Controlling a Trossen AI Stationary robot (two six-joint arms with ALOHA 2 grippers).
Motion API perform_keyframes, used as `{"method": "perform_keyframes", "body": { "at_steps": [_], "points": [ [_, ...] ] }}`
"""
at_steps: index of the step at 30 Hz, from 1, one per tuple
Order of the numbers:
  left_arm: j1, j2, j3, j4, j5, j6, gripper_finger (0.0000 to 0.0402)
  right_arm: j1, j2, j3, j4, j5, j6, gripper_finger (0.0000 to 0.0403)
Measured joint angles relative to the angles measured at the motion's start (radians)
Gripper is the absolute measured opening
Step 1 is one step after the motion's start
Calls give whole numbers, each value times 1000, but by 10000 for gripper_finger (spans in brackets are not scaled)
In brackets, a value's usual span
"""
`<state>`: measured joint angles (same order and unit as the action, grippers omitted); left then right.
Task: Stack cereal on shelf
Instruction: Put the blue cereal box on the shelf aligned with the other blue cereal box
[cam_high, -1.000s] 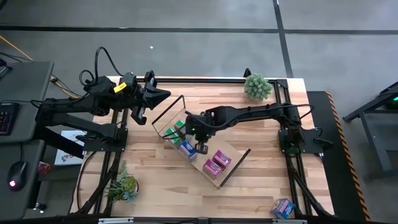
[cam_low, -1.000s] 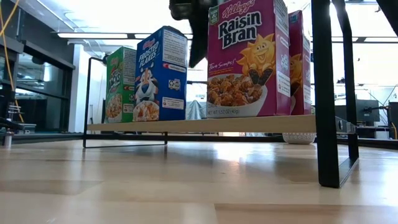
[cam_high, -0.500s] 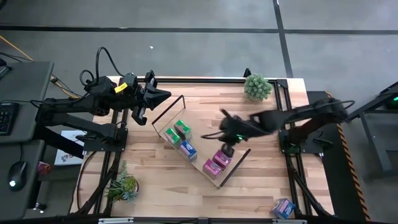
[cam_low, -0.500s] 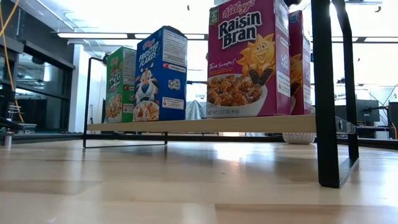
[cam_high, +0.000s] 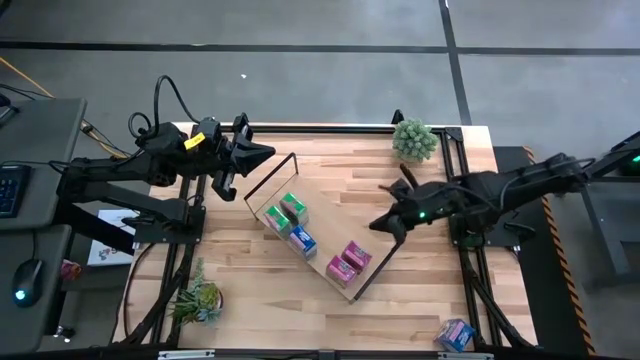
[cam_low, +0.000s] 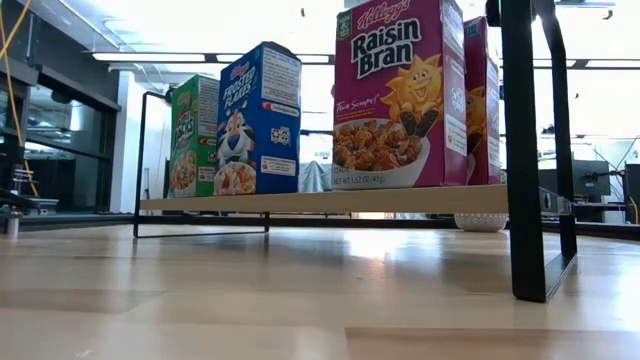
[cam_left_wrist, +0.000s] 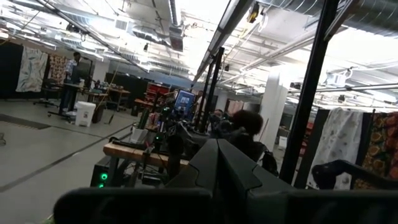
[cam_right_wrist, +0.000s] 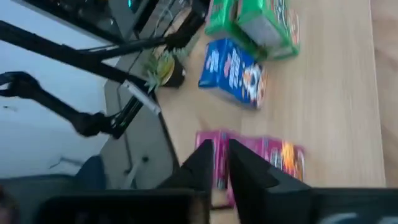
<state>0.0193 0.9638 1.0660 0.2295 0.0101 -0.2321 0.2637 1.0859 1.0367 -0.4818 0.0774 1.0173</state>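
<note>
Right gripper hangs just beside the shelf's near end frame, fingers nearly together with a narrow gap, holding nothing; its arm stretches well above the table. Five cereal boxes stand on the shelf: green, blue, pink. Another blue box lies at the table's corner. Left gripper is parked at the back edge, closed and empty.

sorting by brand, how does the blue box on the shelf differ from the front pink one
The blue box reads Frosted Flakes; the front pink box reads Raisin Bran. In the low view the blue box stands farther off and looks smaller. Both stand upright on the shelf.
</note>
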Motion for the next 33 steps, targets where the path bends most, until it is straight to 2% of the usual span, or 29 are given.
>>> {"method": "perform_keyframes", "body": {
  "at_steps": [4, 8, 12, 15, 21, 24, 30, 33],
  "points": [
    [0, 0, 0, 0, 0, 0, 0, -6, -29, 56, -159, -83, 62, 101],
    [0, 0, 0, 0, 0, 0, 0, 53, -30, 112, -371, -186, 173, 191],
    [0, 0, 0, 0, 0, 0, 0, 186, -26, 109, -427, -273, 386, 272],
    [0, 0, 0, 0, 0, 3, 0, 328, -10, 106, -426, -266, 586, 310],
    [0, 0, 0, 0, 0, 27, 0, 605, 79, 106, -426, -188, 1118, 325],
    [0, 0, 0, 0, 0, 27, 0, 710, 146, 106, -426, -209, 1313, 326],
    [0, 0, 0, 0, 0, 27, 0, 779, 283, 105, -404, -410, 1386, 326],
    [0, 0, 0, 0, 0, 27, 0, 780, 333, 104, -380, -447, 1388, 326]
  ]
}}
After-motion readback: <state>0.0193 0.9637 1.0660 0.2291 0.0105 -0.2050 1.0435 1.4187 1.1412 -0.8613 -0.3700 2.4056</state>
